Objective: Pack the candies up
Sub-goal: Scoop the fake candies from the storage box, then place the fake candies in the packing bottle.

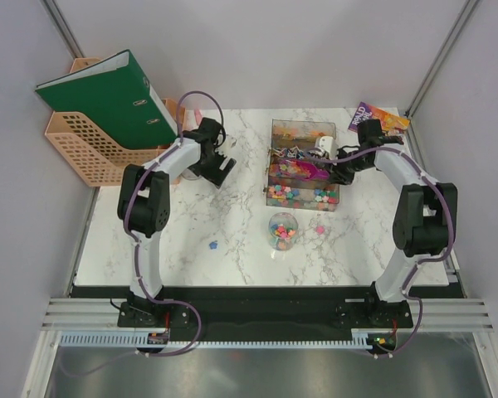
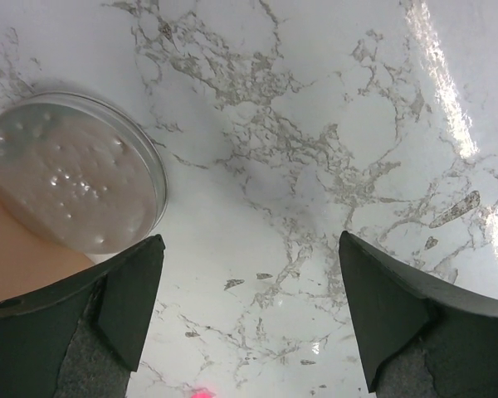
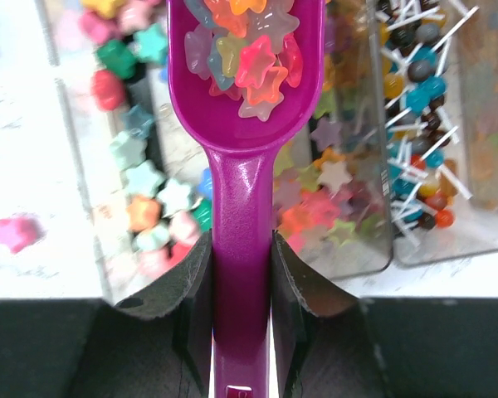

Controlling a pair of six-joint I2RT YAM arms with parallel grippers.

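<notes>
My right gripper [image 3: 241, 274] is shut on the handle of the purple scoop [image 3: 241, 207]. The scoop's bowl holds several star-shaped candies [image 3: 247, 51] and hangs over the clear trays [image 1: 273, 180], which hold more candies [image 3: 145, 178]. In the top view the scoop [image 1: 312, 172] lies over the middle tray. A small clear round jar [image 1: 283, 230] with some candies in it stands in front of the trays. My left gripper [image 2: 249, 307] is open above bare marble, beside a round clear lid [image 2: 75, 178]; in the top view this gripper [image 1: 220, 162] is at the back left.
Loose candies lie on the table: a pink one [image 1: 320, 229] right of the jar and a blue one [image 1: 213, 245] to its left. One tray compartment holds lollipops [image 3: 427, 108]. A green binder [image 1: 108, 95] on a peach file rack [image 1: 83, 153] stands at the back left, a book at the back right.
</notes>
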